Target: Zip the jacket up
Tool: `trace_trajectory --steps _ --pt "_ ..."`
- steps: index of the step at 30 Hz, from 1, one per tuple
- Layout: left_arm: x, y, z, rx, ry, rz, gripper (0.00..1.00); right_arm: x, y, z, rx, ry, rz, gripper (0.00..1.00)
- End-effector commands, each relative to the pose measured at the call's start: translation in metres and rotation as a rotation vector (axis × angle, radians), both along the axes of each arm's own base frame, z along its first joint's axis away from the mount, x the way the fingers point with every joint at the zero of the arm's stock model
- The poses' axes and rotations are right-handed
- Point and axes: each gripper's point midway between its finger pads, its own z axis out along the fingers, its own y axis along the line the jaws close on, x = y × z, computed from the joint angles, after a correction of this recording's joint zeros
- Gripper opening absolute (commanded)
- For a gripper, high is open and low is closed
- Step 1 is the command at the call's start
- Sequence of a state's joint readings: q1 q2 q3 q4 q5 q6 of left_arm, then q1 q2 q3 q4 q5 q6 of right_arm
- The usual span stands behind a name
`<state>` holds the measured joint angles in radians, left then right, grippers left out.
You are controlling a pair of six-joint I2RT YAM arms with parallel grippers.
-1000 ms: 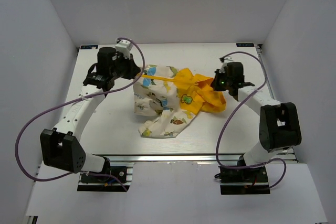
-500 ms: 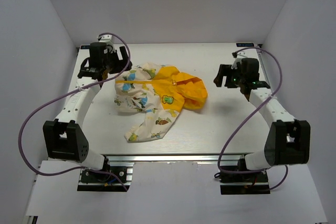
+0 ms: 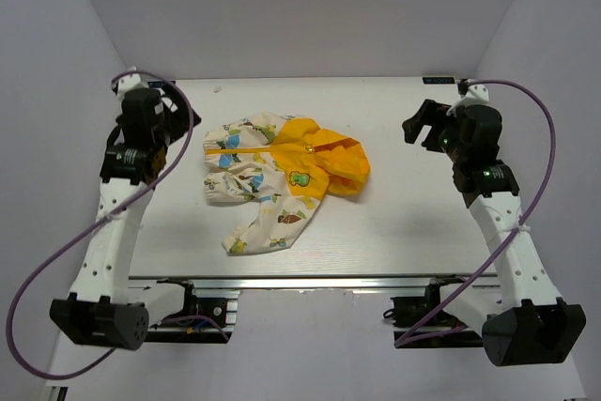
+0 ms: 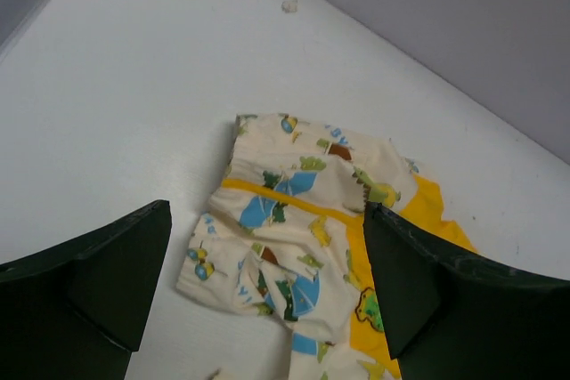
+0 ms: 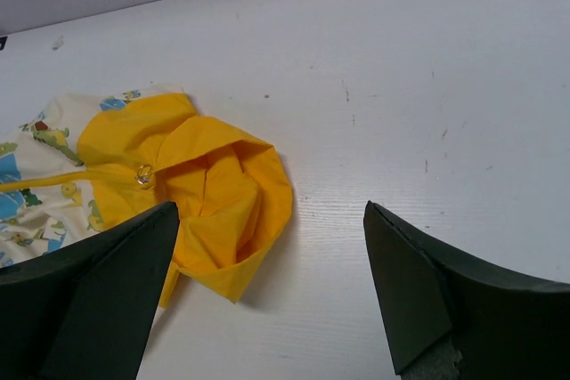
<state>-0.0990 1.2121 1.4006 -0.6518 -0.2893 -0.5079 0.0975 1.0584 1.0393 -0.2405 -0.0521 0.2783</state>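
While both arms hang above the table [image 3: 404,223], neither gripper touches anything. The left gripper [image 4: 265,211] has its jaws wide apart with nothing held between them, and its two dark fingers [image 4: 102,282] frame the left wrist view. The jacket [image 3: 282,171] lies crumpled on the table, ahead of and below these jaws and well apart from them. Its cream printed part shows through the gap between the two fingers, a little closer to the right one. A thin yellow strip [image 4: 285,200] runs across this printed cloth, from the side of the left finger toward the right finger.

The right gripper [image 5: 270,206] also has its jaws wide apart and empty. From these jaws the jacket is ahead and toward the left finger. The yellow hood [image 5: 223,193] is the nearest part, and only bare table lies in front of the right finger. A small metal piece [image 5: 142,175] sits where the yellow strip reaches the hood, but I cannot tell what it is.

In the top view the jacket lies between the two grippers, apart from both. The printed side points toward the left jaws and the hood toward the right jaws. One sleeve [image 3: 268,227] stretches toward the near edge of the table. Whether the front is closed along all its length, I cannot tell.
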Motion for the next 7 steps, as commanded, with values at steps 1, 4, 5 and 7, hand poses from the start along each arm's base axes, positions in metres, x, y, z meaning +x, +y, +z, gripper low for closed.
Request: trace_trajectory --steps 1,4,5,7 --pt "-0.034 0.001 -0.046 -0.095 0.100 0.064 0.98 -0.006 -0.016 -0.005 -0.004 0.032 -0.097 0.89" --pt "-0.046 0.006 -0.062 -0.074 0.157 0.087 0.98 -0.008 -0.020 -0.005 -0.006 0.035 -0.121 0.90" --pt "-0.047 0.007 -0.061 -0.071 0.162 0.089 0.98 -0.008 -0.021 -0.005 0.011 0.039 -0.136 0.89" --pt "-0.051 0.009 -0.063 -0.063 0.177 0.101 0.98 -0.008 -0.020 -0.004 0.015 0.040 -0.135 0.90"
